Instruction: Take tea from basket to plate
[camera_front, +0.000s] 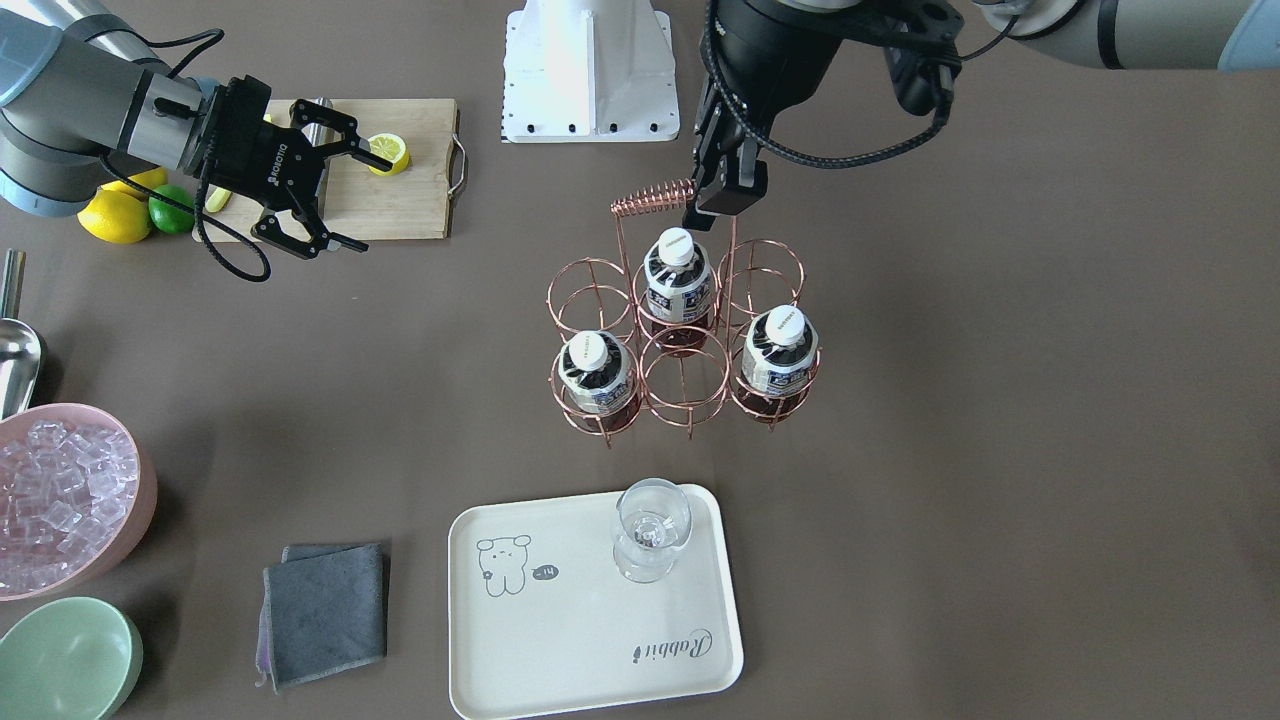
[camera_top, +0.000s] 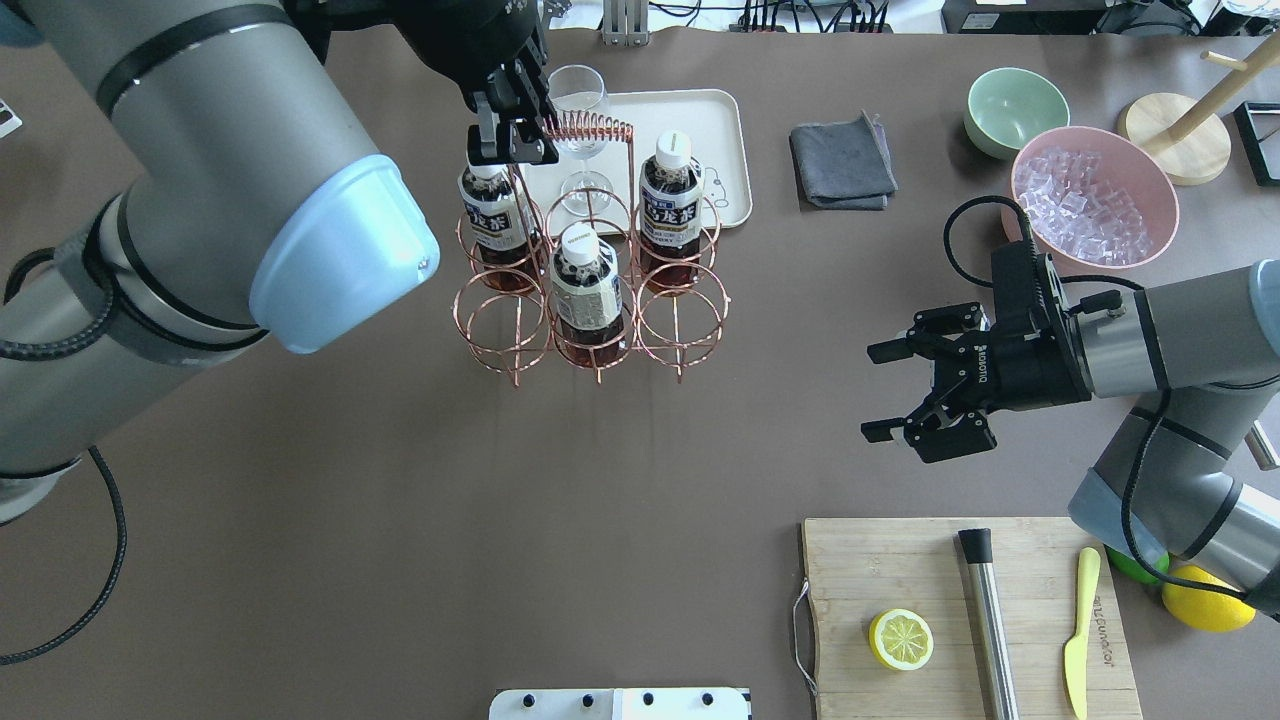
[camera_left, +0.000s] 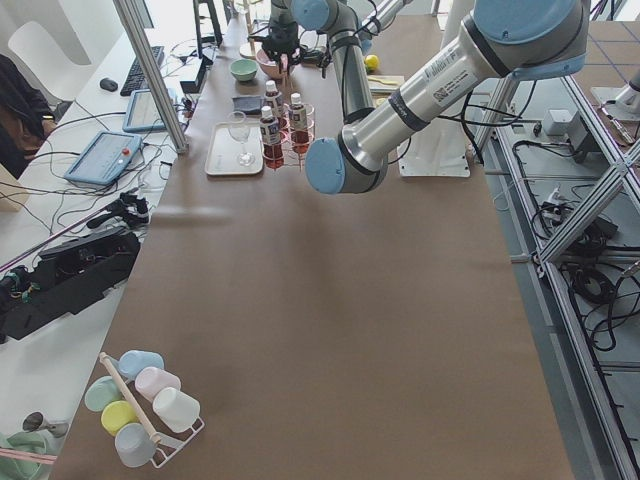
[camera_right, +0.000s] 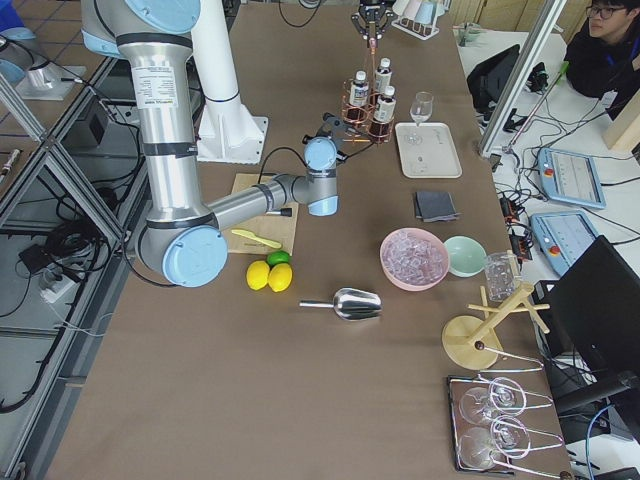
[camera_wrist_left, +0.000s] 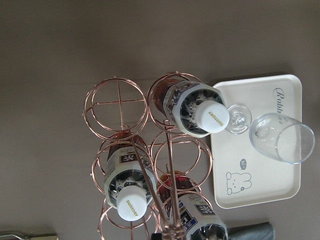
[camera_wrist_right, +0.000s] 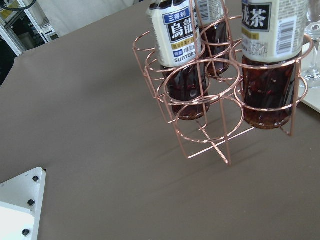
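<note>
The copper wire basket (camera_front: 650, 198) hangs in the air over mid-table and holds three tea bottles (camera_front: 677, 280) (camera_front: 595, 375) (camera_front: 780, 350), also seen from overhead (camera_top: 585, 290). My left gripper (camera_front: 725, 195) is above the basket. It looks shut on the end of the coiled handle (camera_top: 590, 125), right over one bottle (camera_top: 493, 220). My right gripper (camera_top: 880, 390) is open and empty, hovering well to the basket's right and pointing at it. The cream plate (camera_front: 580, 640) lies just beyond the basket and carries a wine glass (camera_front: 650, 530).
A wooden cutting board (camera_top: 900, 560) with a lemon half (camera_top: 900, 640), a metal muddler and a yellow knife lies near my right arm. A pink bowl of ice (camera_top: 1090, 200), a green bowl (camera_top: 1015, 110) and a grey cloth (camera_top: 842, 160) sit at the far right.
</note>
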